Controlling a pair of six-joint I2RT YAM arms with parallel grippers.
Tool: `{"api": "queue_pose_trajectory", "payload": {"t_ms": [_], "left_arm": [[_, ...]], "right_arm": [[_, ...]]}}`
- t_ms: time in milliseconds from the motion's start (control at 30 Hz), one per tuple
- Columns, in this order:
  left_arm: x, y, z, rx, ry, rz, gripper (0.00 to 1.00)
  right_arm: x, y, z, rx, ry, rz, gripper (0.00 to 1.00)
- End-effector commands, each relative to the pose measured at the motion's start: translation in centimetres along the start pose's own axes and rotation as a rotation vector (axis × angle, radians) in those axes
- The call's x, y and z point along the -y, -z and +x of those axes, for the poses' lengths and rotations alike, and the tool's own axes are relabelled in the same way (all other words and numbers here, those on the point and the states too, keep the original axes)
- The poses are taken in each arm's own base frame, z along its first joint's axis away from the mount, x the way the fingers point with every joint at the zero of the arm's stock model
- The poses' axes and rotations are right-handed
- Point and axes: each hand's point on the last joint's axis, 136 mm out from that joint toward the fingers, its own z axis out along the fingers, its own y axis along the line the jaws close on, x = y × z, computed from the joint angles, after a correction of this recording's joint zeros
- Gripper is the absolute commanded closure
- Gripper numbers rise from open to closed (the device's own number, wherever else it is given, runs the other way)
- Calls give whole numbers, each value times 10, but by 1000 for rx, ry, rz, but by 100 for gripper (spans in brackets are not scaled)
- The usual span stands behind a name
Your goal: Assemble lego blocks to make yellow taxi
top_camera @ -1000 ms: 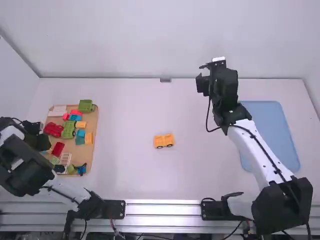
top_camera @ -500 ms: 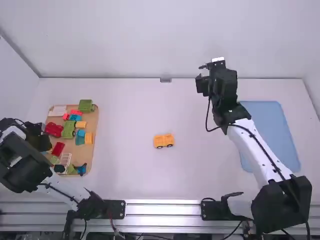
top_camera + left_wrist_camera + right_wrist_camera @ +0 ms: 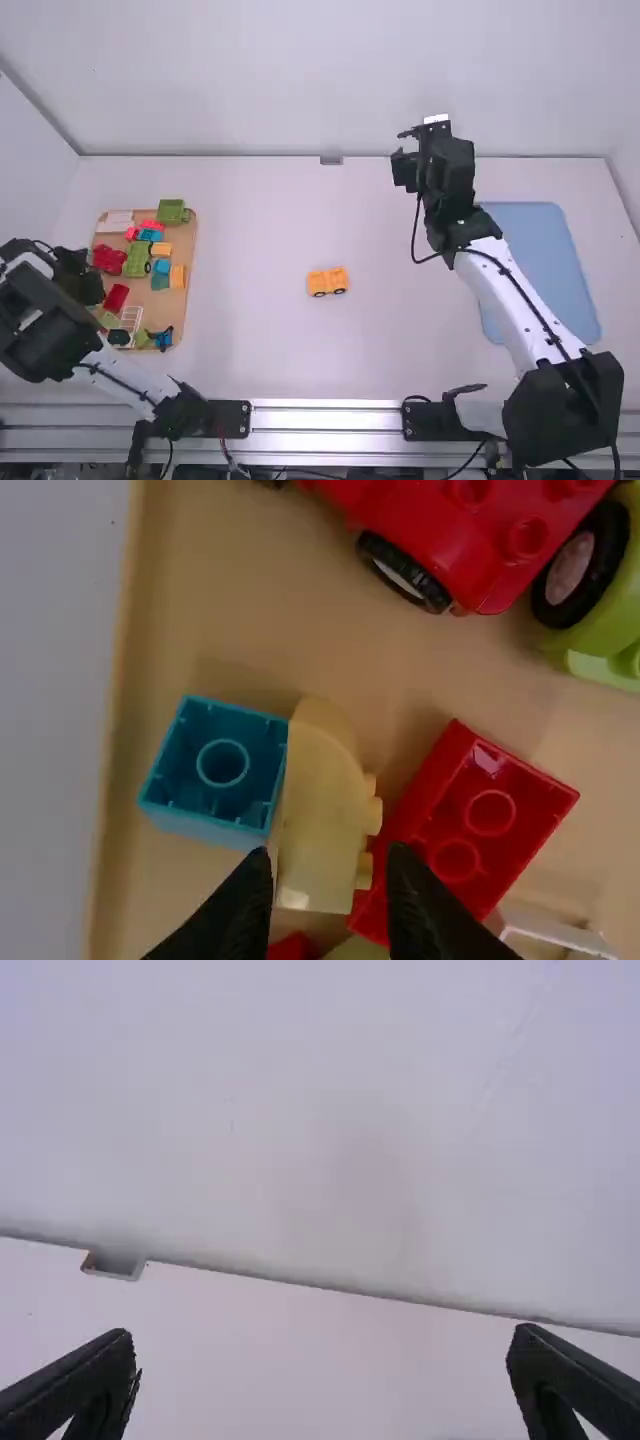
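Observation:
My left gripper (image 3: 92, 284) is over the left edge of the block tray (image 3: 186, 240). In the left wrist view my left gripper (image 3: 328, 854) is partly closed around a curved pale yellow block (image 3: 322, 805); whether its fingers touch the block I cannot tell. A teal block (image 3: 222, 764) lies on one side of it and a red block (image 3: 480, 820) on the other. The yellow wheeled piece (image 3: 328, 282) stands mid-table. At the back right, my right gripper (image 3: 408, 133) is held high; in the right wrist view the right gripper (image 3: 322, 1338) is wide open, nothing between its fingers.
The tray also holds a red car (image 3: 109, 259), green vehicles (image 3: 173, 211), two small yellow-orange blocks (image 3: 178, 276) and several other pieces. A blue mat (image 3: 545, 260) lies at the right, partly behind the right arm.
My left gripper has dipped slightly and closed further over the tray. The right arm and the yellow wheeled piece have stayed put.

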Motion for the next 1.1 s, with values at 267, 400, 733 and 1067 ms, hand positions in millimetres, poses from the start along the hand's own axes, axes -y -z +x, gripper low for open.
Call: {"api": "queue_pose_trajectory", "payload": {"t_ms": [267,400,733,1067], "left_arm": [[3,-9,5,5,8,11,68],[3,-13,5,14,14,4,68],[5,-15,3,17,55,5,64],[3,-17,3,24,74,-1,61]], "right_arm": [[3,0,-15,28,-10,6,2],[3,0,-15,28,-10,6,2],[3,0,-15,29,-11,6,1],[3,0,-15,30,-11,6,1]]}}
